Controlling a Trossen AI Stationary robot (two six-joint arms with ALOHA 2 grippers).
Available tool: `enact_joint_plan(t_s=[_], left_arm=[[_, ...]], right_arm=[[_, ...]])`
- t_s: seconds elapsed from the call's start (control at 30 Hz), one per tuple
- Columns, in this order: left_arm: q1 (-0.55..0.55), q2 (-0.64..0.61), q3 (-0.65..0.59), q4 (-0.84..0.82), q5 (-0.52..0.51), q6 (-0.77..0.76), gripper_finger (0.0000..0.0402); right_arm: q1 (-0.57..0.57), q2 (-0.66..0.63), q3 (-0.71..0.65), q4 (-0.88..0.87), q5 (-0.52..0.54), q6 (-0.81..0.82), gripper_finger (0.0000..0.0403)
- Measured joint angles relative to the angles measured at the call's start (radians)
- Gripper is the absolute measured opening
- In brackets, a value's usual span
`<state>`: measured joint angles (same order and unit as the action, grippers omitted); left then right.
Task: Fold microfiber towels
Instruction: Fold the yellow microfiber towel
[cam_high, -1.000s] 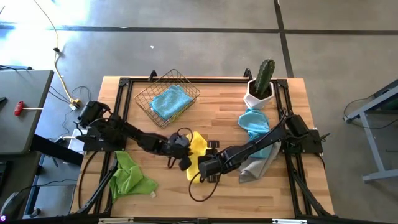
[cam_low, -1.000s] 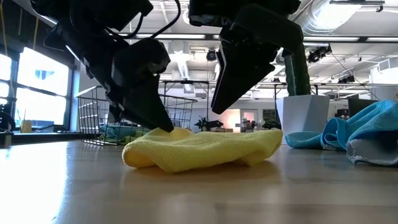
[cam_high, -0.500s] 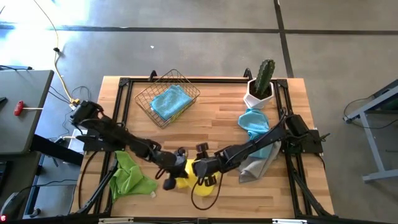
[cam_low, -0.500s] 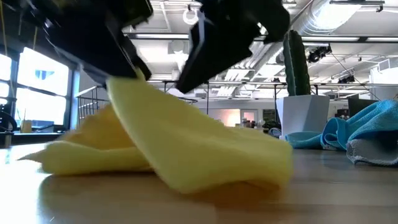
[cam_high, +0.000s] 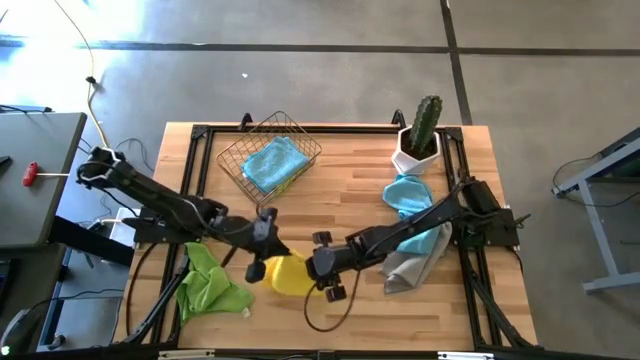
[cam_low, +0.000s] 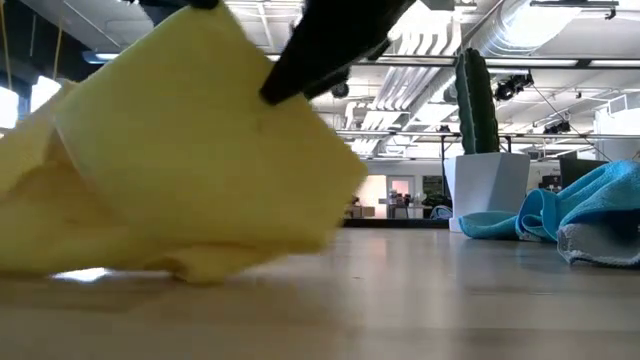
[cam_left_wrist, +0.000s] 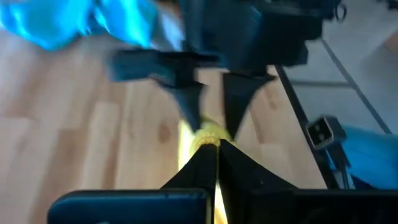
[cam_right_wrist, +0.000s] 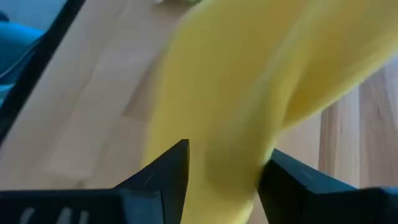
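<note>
The yellow towel (cam_high: 288, 276) is raised near the table's front middle. Its lower folds (cam_low: 190, 262) rest on the wood. My left gripper (cam_left_wrist: 214, 144), also seen from above (cam_high: 261, 257), is shut on its upper left end. My right gripper (cam_right_wrist: 221, 171) faces it from the right (cam_high: 322, 268), open, with yellow cloth running between its fingers. A lime green towel (cam_high: 205, 285) lies crumpled at the near left. A light blue towel (cam_high: 408, 196) and a grey one (cam_high: 412, 266) lie on the right. Another light blue towel (cam_high: 272, 162) lies in the wire basket. My left gripper pinches a small bunched bit of the yellow towel's edge (cam_left_wrist: 209, 133) between its two fingertips. It slants down at it from the table's left. The cloth hangs below the fingers, its bottom on the table. My right gripper has yellow cloth (cam_right_wrist: 217, 143) filling the gap between its open fingers; I cannot tell whether they touch it.
The wire basket (cam_high: 255, 138) stands at the far left of the table. A cactus in a white pot (cam_high: 418, 140) stands at the far right. Bare wood (cam_high: 340, 190) lies between them.
My left gripper has shut on the yellow towel's far end and risen, going toward the table's left. The towel, flat and bunched before, has been drawn up and leftward into a raised sheet, with its lower part staying on the table. My right gripper has edged up and left with it.
</note>
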<state>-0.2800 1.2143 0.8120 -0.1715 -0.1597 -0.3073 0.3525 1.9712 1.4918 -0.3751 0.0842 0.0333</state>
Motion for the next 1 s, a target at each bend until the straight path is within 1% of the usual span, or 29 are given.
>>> enact_joint_plan(t_s=[0.07,0.17,0.23,0.27,0.37,0.47,0.5,0.57,0.67,0.73,0.83,0.93,1.0], left_arm=[[0.013,-0.029,0.000,0.003,-0.003,0.030,0.0001],[0.035,-0.064,0.001,0.034,0.027,0.100,0.0001],[0.052,-0.083,0.000,0.052,0.065,0.132,0.0001],[0.061,-0.085,0.000,0.082,0.103,0.136,0.0001],[0.079,-0.087,0.000,0.111,0.249,0.129,0.0001],[0.065,-0.075,0.000,0.099,0.389,0.112,0.0000],[0.058,-0.074,0.000,0.072,0.410,0.098,0.0000],[0.044,-0.074,-0.001,0.039,0.409,0.073,0.0000],[0.030,-0.074,-0.001,-0.023,0.350,0.033,0.0000],[0.030,-0.074,-0.001,-0.059,0.369,0.021,0.0000],[0.021,-0.074,0.000,-0.149,0.423,-0.020,0.0000],[0.007,-0.074,0.000,-0.242,0.427,-0.073,0.0000],[0.002,-0.074,-0.001,-0.267,0.414,-0.104,0.0000]], right_arm=[[0.022,-0.021,0.000,-0.006,0.018,0.001,0.0144],[0.058,-0.059,0.000,-0.015,0.021,0.018,0.0129],[0.081,-0.084,0.000,-0.025,0.030,0.046,0.0124],[0.093,-0.097,0.000,-0.032,0.047,0.066,0.0123],[0.126,-0.130,0.000,-0.061,0.162,0.097,0.0122],[0.149,-0.146,0.000,-0.070,0.302,0.093,0.0122],[0.150,-0.148,0.000,-0.062,0.338,0.077,0.0122],[0.145,-0.148,0.000,-0.024,0.371,0.038,0.0122],[0.123,-0.141,0.000,0.066,0.361,-0.013,0.0122],[0.100,-0.130,0.000,0.114,0.321,-0.038,0.0124],[0.061,-0.113,0.000,0.174,0.233,-0.059,0.0135],[0.024,-0.087,0.000,0.235,0.120,-0.067,0.0156],[0.005,-0.065,0.000,0.274,0.054,-0.080,0.0170]])
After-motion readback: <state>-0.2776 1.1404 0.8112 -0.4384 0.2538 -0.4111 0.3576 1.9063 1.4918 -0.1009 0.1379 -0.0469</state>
